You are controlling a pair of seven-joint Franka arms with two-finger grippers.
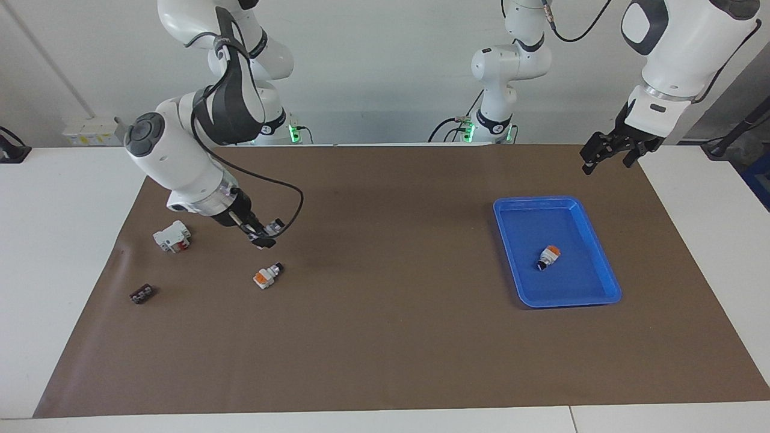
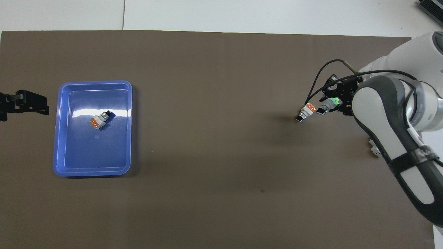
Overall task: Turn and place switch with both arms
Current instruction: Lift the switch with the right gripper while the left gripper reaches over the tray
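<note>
I find no text, label, brand or number that I can read anywhere on this table — not on the blue tray (image 1: 557, 299), not on the brown mat (image 1: 385, 337). A dark band (image 2: 412, 157) on my right arm, well apart from that tray, carries pale lettering — too broken for me to make out.

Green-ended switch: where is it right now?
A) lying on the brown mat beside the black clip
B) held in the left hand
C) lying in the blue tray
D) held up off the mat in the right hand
D: the right hand is shut on the green-ended switch, raised above the mat.
</note>
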